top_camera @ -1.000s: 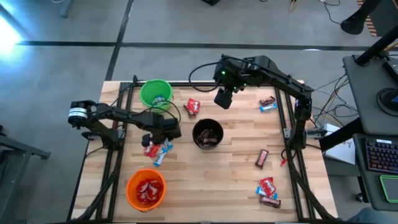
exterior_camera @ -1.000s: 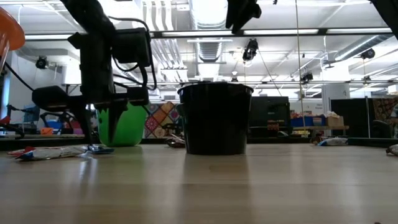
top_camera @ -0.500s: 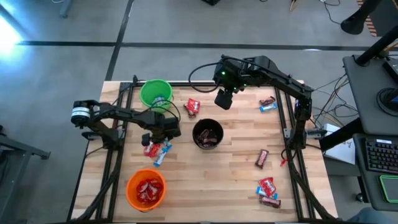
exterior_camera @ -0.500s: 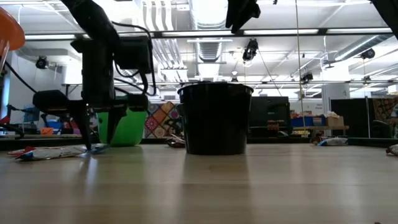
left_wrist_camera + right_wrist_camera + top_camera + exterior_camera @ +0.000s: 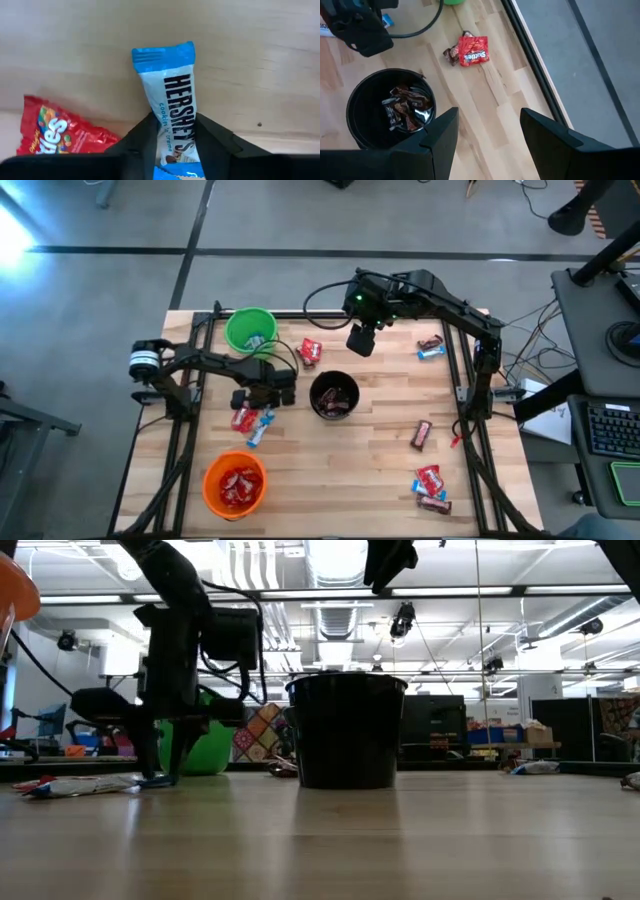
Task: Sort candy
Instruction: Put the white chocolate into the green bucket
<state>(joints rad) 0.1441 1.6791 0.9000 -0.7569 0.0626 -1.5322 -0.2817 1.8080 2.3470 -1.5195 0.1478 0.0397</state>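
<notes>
My left gripper (image 5: 266, 405) (image 5: 176, 145) points down at the table left of the black cup (image 5: 333, 395), closing on a blue-and-white Hershey's bar (image 5: 170, 95) (image 5: 257, 427) that lies flat on the wood. A red Skittles pack (image 5: 50, 130) (image 5: 241, 420) lies beside it. My right gripper (image 5: 360, 338) (image 5: 487, 145) hangs open and high, near the far rim of the black cup (image 5: 390, 107), which holds dark brown bars. Another red pack (image 5: 472, 51) (image 5: 310, 352) lies on the table below it. My left gripper comes from above, pointing down, with its fingers (image 5: 142, 142) across the blue-and-white bar. They are closing on the bar's two long edges near one end (image 5: 177, 132). The bar lies flat on the table, and its other end (image 5: 162, 52) reaches out past the fingertips.
The green cup (image 5: 250, 330) stands at the far left and holds blue-and-white bars; the orange cup (image 5: 235, 483) at the near left holds red packs. More candy lies on the right side (image 5: 430, 345) (image 5: 421, 434) (image 5: 430, 485). Bare wood lies in the near middle.
My left gripper has shifted a little toward the table's right, staying low at the table, and now stands over the blue-and-white bar. The bar and the red pack have stayed where they were.
</notes>
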